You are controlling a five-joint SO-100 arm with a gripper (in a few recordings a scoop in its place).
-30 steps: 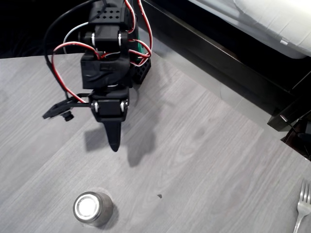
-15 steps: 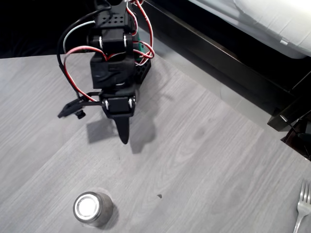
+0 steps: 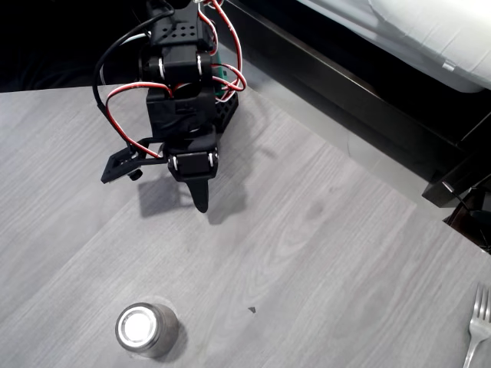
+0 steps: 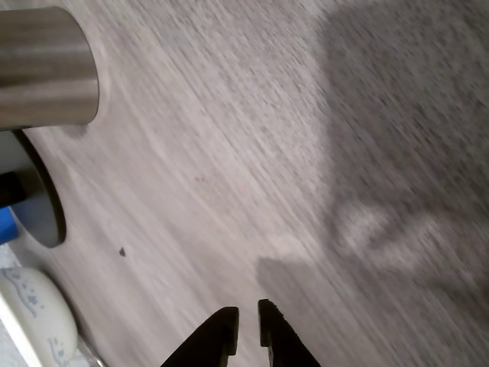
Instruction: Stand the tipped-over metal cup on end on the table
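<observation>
One desk (image 3: 322, 253): light grey wood grain, it carries the cup and the arm.
Metal cup (image 3: 146, 330): it stands on end near the lower edge of the overhead view, well apart from the arm; the task looks done.
Pincer (image 4: 246, 325): tips almost together with a thin gap, empty, touching nothing.
Risk: a careless sweep of the arm can knock the cup over again.
Fork (image 3: 477, 326): far at the right edge, no danger.
</observation>
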